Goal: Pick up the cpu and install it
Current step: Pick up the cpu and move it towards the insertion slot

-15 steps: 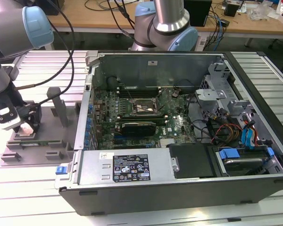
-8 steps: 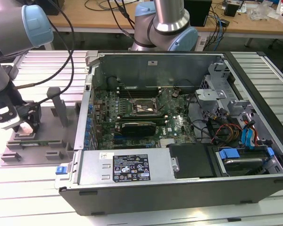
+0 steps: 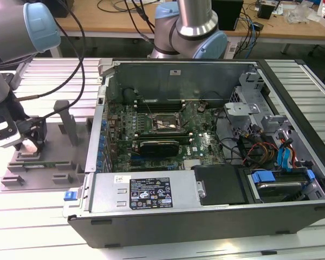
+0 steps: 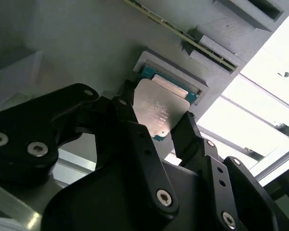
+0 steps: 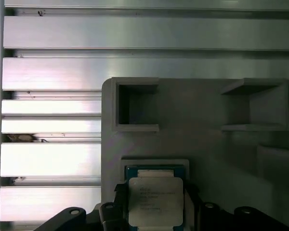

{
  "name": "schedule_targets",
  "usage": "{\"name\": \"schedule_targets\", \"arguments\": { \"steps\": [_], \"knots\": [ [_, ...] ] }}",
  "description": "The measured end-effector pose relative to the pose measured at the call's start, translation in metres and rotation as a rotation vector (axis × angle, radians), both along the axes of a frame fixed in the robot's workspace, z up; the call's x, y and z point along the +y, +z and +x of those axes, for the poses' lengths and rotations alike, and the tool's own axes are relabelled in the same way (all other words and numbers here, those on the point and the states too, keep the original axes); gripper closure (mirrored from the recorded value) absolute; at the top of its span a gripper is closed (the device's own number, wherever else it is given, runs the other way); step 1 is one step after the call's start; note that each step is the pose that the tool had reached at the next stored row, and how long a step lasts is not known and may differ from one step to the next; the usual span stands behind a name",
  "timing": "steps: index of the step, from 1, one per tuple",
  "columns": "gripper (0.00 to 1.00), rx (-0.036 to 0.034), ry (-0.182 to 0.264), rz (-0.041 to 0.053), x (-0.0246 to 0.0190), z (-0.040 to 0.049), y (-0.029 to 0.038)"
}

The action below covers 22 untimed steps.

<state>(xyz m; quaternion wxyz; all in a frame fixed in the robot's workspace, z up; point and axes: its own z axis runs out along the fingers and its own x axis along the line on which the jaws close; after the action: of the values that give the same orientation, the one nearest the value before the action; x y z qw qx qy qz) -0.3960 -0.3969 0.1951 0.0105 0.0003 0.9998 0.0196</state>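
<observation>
Slatted aluminium surface [image 3: 43, 216] is seen carrying an open computer case [image 3: 151, 230], its motherboard socket [image 3: 161, 125] left bare, with a grey parts holder [image 3: 43, 162] set just beside the case toward the exterior view's left. The gripper [image 3: 30, 143] is lowered onto that holder. In both wrist views the cpu [image 4: 159, 103] is shown seated in the holder's shallow square pocket [image 5: 154, 162], its two opposite edges clasped by the dark fingers [image 4: 135, 130]. The pick-up step is judged to be in hand, with installation not yet begun; a level, straight lift clear of the pocket's walls is called for.
</observation>
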Motion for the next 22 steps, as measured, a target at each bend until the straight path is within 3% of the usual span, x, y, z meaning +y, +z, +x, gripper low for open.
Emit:
{"name": "schedule_targets", "arguments": {
  "steps": [1, 3, 6, 11, 14, 19, 22],
  "knots": [
    [0.45, 0.0, 0.0, -0.0012, 0.0, 0.0, 0.0008],
    [0.45, 0.0001, 0.0, -0.0047, 0.0, 0.0004, 0.0097],
    [0.45, 0.0001, 0.0, -0.0084, 0.0001, 0.0023, 0.0326],
    [0.45, 0.0, 0.0, -0.0105, 0.0001, 0.0034, 0.0539],
    [0.45, 0.0001, 0.0, -0.0106, 0.0004, 0.0035, 0.0763],
    [0.45, 0.0001, 0.0, -0.0109, 0.0007, 0.0036, 0.0915],
    [0.45, 0.0001, 0.0, -0.0111, 0.0011, 0.0036, 0.1044]
  ]
}}
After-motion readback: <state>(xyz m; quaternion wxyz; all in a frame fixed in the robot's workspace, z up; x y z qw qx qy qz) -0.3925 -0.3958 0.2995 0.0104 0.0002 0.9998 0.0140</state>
